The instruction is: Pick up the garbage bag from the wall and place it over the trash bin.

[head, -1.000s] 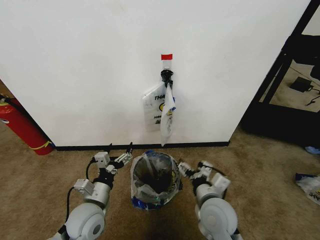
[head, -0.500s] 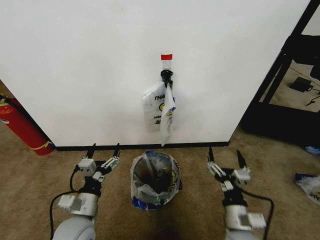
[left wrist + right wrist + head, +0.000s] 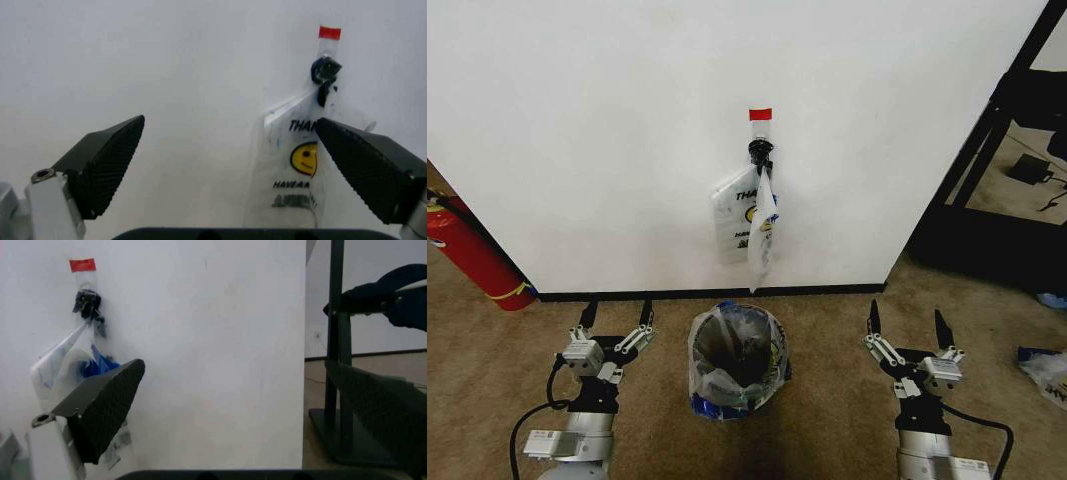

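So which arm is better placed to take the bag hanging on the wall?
Probably the left. Both claws, left and right, are open and raised, but the garbage bag hangs slightly closer to the left one.

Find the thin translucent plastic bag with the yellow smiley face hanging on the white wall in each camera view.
Head view: thin translucent plastic bag hangs centre, above the lined bin.
Left wrist view: bag, beside the far fingertip.
Right wrist view: bag, beside the near fingertip.
Shared landmark: red tape strip above the hook.
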{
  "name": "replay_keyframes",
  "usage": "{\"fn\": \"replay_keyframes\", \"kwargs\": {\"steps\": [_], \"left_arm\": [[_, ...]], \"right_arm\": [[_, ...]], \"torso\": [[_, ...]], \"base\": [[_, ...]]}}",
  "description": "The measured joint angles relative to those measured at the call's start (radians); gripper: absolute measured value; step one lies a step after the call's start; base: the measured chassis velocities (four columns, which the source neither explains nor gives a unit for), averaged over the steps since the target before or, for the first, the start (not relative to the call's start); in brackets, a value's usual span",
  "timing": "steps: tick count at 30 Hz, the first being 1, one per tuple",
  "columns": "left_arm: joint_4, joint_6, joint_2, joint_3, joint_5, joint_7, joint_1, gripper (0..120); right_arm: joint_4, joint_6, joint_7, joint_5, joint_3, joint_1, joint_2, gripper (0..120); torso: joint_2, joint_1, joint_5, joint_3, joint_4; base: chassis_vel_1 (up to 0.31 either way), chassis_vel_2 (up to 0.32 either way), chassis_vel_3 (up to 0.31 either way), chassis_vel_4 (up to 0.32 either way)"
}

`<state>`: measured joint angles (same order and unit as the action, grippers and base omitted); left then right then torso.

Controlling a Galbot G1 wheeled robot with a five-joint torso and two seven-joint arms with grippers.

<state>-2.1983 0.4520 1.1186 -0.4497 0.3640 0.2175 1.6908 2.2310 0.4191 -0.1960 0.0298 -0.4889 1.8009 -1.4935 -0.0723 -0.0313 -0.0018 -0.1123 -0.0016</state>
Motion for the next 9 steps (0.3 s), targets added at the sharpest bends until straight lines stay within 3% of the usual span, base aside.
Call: {"fn": "replay_keyframes", "kwargs": {"steps": [9], "left_arm": [[0.009, -0.015, -0.007, 0.007, -0.008, 0.005, -0.012, 100]], "right_arm": [[0.011, 0.008, -0.003, -0.017, 0.001, 0.011, -0.014, 100]], "torso": [[0.0, 0.0, -0.0001, 0.0, 0.0]], "base": [[0.0, 0.0, 0.0, 0.0]]}}
